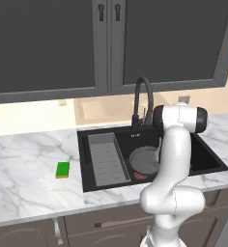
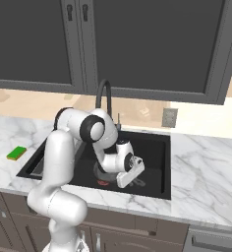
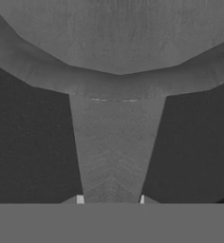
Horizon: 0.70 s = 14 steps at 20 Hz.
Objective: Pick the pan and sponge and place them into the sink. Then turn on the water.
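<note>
My arm is reaching down into the sink, where my gripper is holding the pan just above the floor, beside the ribbed tray. The faucet is standing behind. Around the sponge the counter is lying open.

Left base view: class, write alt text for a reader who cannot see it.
The pan is held by the gripper just above the floor of the black sink, over its own red reflection, beside a grey ribbed tray. The green sponge lies on the marble counter, left of the sink.
</note>
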Available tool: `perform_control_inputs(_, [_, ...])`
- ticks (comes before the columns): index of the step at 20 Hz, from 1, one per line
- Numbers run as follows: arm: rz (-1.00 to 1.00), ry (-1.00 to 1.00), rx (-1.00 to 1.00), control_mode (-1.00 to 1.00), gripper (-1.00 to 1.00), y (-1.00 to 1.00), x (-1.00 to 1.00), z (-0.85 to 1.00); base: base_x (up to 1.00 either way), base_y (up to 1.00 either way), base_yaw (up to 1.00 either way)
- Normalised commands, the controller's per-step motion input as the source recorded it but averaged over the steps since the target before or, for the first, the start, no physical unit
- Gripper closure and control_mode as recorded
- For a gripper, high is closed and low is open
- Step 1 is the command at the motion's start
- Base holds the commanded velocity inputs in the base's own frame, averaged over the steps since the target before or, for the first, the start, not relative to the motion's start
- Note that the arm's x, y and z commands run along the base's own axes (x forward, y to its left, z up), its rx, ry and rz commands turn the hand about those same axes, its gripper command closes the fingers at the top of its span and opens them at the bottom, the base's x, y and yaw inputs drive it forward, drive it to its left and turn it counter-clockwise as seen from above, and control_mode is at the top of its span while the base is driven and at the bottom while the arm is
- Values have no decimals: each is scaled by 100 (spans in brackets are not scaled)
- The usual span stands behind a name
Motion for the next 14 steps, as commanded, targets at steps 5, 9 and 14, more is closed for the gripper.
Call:
perform_control_inputs(5, [4,0,0,-100,-100,2,0,0,0,0,0])
perform_control_inputs(9, [3,0,0,-100,-100,0,0,0,0,0,0])
perform_control_inputs(14, [1,0,0,-100,-100,0,0,6,0,0,0])
